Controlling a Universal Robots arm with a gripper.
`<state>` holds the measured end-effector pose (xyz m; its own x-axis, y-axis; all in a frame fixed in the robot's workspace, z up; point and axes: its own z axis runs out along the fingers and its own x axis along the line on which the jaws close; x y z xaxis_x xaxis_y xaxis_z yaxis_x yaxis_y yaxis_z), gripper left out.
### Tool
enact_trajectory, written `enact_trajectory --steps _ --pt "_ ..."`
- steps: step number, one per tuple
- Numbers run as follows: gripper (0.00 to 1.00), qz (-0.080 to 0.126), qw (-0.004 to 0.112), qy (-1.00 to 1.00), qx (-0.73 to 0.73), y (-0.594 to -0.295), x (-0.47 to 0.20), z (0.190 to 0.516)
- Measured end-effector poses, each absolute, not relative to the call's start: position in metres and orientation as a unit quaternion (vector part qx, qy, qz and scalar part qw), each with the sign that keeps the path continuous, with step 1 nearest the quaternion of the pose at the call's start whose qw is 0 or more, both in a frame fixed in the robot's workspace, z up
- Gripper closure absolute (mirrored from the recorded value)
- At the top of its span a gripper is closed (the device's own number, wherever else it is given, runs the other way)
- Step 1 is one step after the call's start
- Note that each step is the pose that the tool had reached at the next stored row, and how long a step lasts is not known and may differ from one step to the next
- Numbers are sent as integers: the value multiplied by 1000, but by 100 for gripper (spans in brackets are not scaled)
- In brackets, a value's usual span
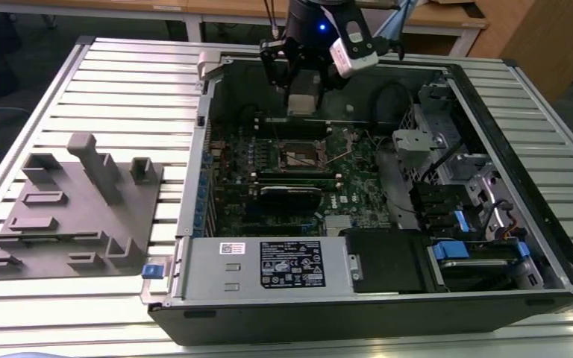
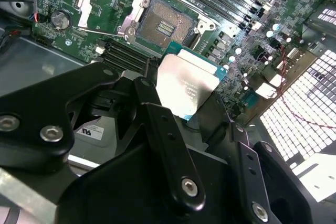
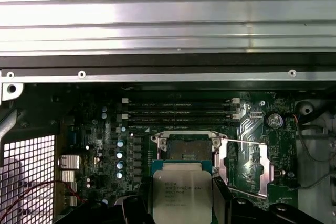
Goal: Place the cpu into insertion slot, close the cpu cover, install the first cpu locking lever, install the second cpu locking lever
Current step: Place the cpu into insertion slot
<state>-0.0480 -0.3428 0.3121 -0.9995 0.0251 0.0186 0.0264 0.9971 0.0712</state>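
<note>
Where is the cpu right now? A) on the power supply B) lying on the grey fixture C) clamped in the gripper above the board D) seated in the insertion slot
C: the cpu sits in the gripper, and the insertion slot is bare.

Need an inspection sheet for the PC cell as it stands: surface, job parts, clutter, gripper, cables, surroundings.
Surface: slatted metal table bearing an open computer case.
Job's things: chip held above the board, near the socket but not in it. The socket is bare, the cover is swung open to one side, and a thin lever wire runs across the cover.
Clutter: grey moulded holder on the table at the exterior view's left.
Gripper: gripper shut on the chip, over the board.
Cables: thin red wires over the mesh; black cables inside the case.
Surroundings: wooden desks behind the table.
</note>
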Motion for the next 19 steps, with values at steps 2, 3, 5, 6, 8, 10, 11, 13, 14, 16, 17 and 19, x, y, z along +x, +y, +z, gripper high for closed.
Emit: enact_trajectory --steps 2,3,5,6,8,10,11,13,14,16,17,19 --pt "46 -36 9 -999 -13 -343 -48 312" --pt "46 -36 9 -999 -13 -343 -48 312" --pt "46 -36 9 -999 -13 -343 -48 311" --pt "46 -36 9 -999 -13 -343 -48 311" --pt "46 -36 9 -999 -16 -343 -48 311" --pt "46 -36 8 -999 -28 -343 -48 311" --pt "46 -36 8 -999 -36 -343 -48 311" --pt "46 -36 7 -998 -54 -343 -48 310" --pt "46 -36 7 -997 -63 -343 -48 309" --pt "46 -36 6 -996 -81 -343 -48 309" --pt "46 -36 6 -995 -91 -343 -48 308" --pt "46 -36 5 -993 -109 -343 -48 307"
